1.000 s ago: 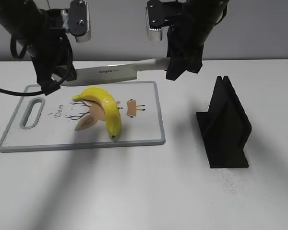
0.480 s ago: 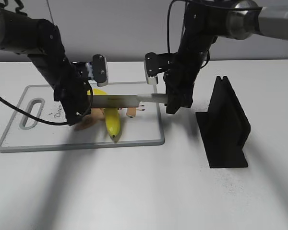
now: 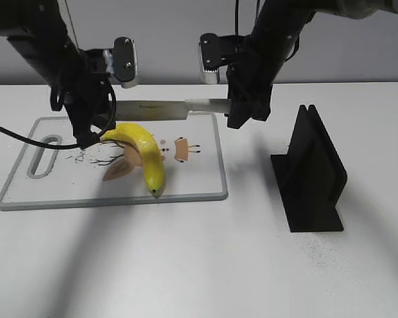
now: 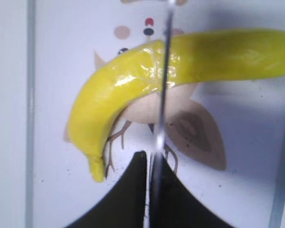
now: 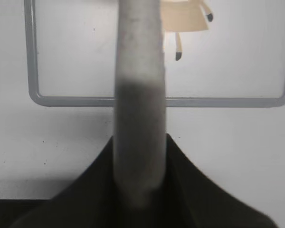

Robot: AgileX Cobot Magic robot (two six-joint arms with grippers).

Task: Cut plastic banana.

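Observation:
A yellow plastic banana (image 3: 144, 144) lies on the white cutting board (image 3: 13, 199), curved, in one piece as far as I can see. A long knife (image 3: 166, 108) hangs level just above it. My left gripper (image 3: 107, 112) is shut on the blade's tip end; my right gripper (image 3: 236, 109) is shut on the grey handle. In the left wrist view the blade (image 4: 163, 95) runs edge-on across the banana (image 4: 128, 83), between the shut jaws (image 4: 152, 164). In the right wrist view the handle (image 5: 138, 95) fills the jaws (image 5: 138, 183), over the board's rim (image 5: 85, 101).
A black knife stand (image 3: 313, 173) stands on the white table to the right of the board. The board has a handle slot (image 3: 45, 156) at its left end and a printed deer drawing under the banana.
The knife was up a second ago, came down onto the banana half a second ago, and is now lifted above it again. Both arms rose with it.

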